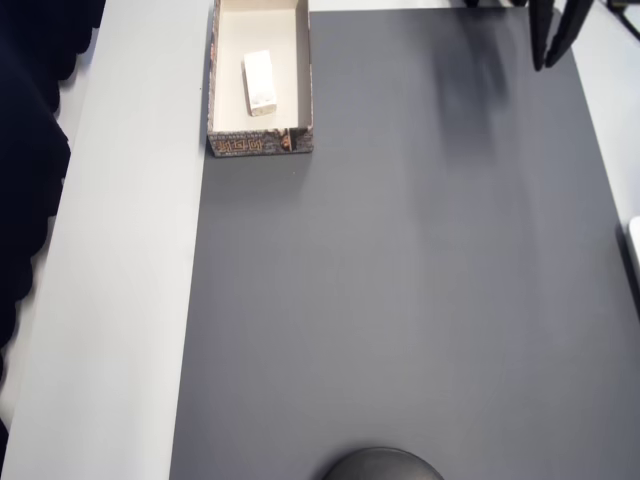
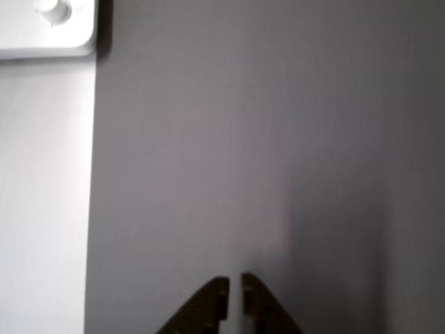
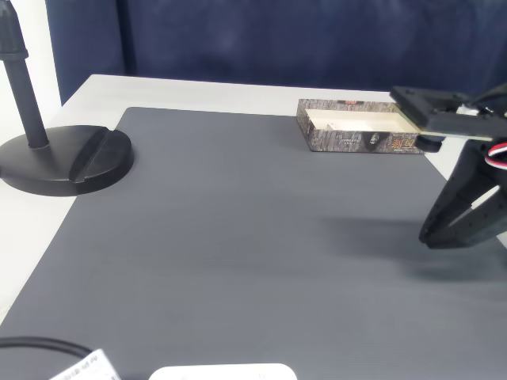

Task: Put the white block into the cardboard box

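The white block [image 1: 260, 82] lies flat inside the cardboard box [image 1: 260, 143], near the middle of its cream floor, long side along the box. The box stands at the mat's far edge, and its patterned wall shows in the fixed view [image 3: 356, 142]. My gripper [image 1: 545, 62] hovers over the mat's top right corner in the overhead view, well to the right of the box. In the wrist view the dark fingertips [image 2: 235, 289] stand almost together with nothing between them, over bare mat. The fixed view has the gripper [image 3: 428, 236] low at the right, in front of the box.
A dark grey mat [image 1: 400, 300] covers most of the white table. A black round stand base [image 3: 63, 162] sits at the mat's left edge in the fixed view. A flat white device [image 2: 45, 28] lies just off the mat. A cable [image 3: 40, 344] runs at the near left corner.
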